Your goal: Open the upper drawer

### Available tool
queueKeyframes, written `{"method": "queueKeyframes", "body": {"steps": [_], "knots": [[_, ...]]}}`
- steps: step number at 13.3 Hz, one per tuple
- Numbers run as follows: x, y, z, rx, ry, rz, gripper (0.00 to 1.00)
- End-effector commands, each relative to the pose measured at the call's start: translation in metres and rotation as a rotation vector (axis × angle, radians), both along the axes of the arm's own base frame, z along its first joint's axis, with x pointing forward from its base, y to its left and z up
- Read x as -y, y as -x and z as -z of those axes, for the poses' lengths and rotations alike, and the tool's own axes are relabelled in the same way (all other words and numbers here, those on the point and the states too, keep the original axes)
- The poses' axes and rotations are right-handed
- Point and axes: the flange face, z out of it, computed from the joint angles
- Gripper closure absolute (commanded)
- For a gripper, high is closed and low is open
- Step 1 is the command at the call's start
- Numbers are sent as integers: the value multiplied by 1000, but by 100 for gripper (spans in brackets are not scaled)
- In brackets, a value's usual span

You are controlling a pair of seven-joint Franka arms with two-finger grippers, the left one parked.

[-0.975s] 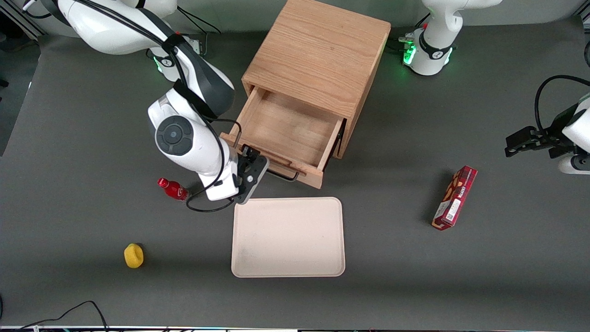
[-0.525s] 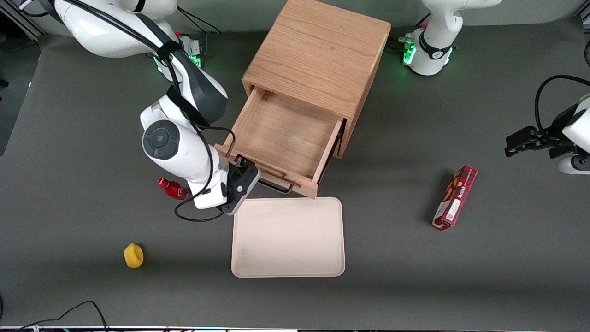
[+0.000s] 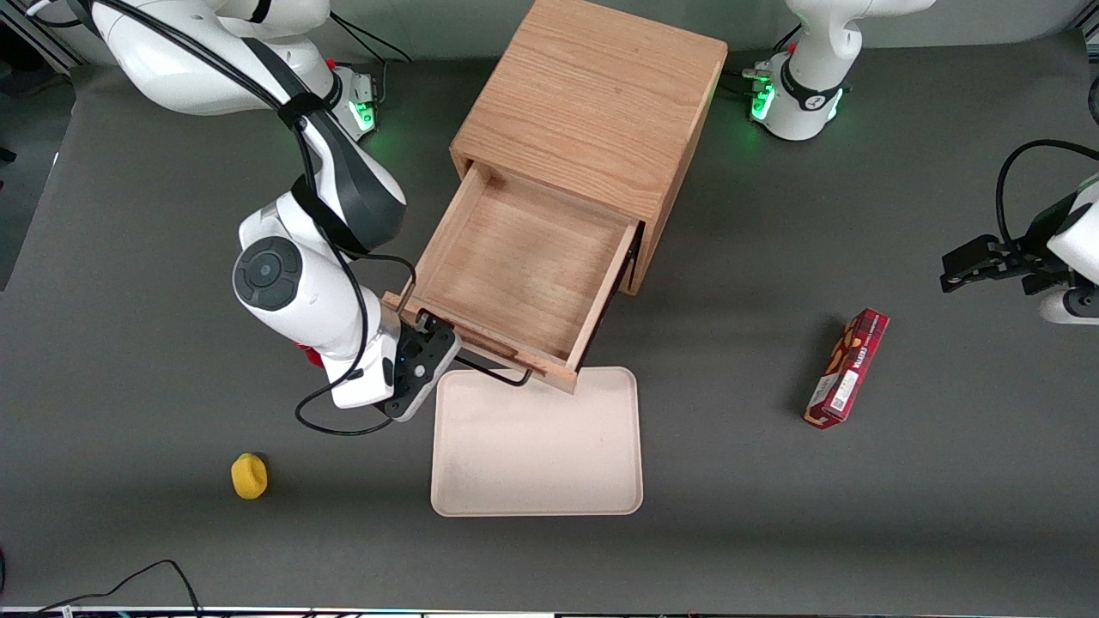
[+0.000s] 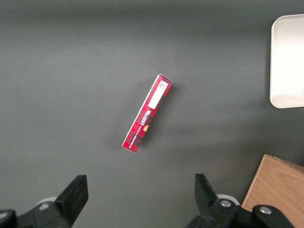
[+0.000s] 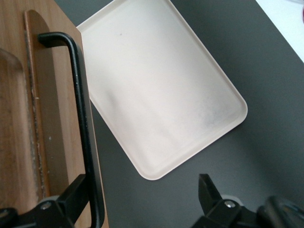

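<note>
One drawer out: upper drawer [image 3: 515,275] of the oak cabinet [image 3: 592,103] stands pulled well out toward the front camera, farther out than a second ago; its front now overhangs the tray's [image 3: 537,455] edge, where before it stopped short.
Handle: black bar handle [image 3: 489,371] sits lower on the drawer front, just above the tray.
Gripper: gripper [image 3: 429,339] is at the handle's end toward the working arm, shifted with the drawer since the earlier frames; fingers spread wide, one finger [image 5: 71,197] against the bar [image 5: 83,123], nothing clamped.
Red bottle: almost hidden under the arm now, only a sliver [image 3: 307,354] shows; earlier it was plain.
Unchanged: yellow object [image 3: 249,476], red box [image 3: 847,369].
Right wrist only: drawer front's [image 5: 52,142] groove and scuffs, bar close up, tray [image 5: 161,95] under it.
Left wrist only: red box's [image 4: 147,114] white label, tray corner [image 4: 287,61], cabinet corner [image 4: 278,192].
</note>
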Motion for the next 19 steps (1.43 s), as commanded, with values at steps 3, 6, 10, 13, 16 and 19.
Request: {"method": "queueKeyframes", "body": {"steps": [3, 6, 10, 13, 16, 19], "knots": [[3, -9, -24, -43, -178, 128, 0], [10, -3, -71, -78, -311, 270, 0], [104, 36, -164, -169, -208, 881, 0], [195, 67, -186, -201, -5, 1029, 0], [263, 96, -191, -248, 102, 1125, 0], [281, 103, -199, -237, 112, 1101, 0]]}}
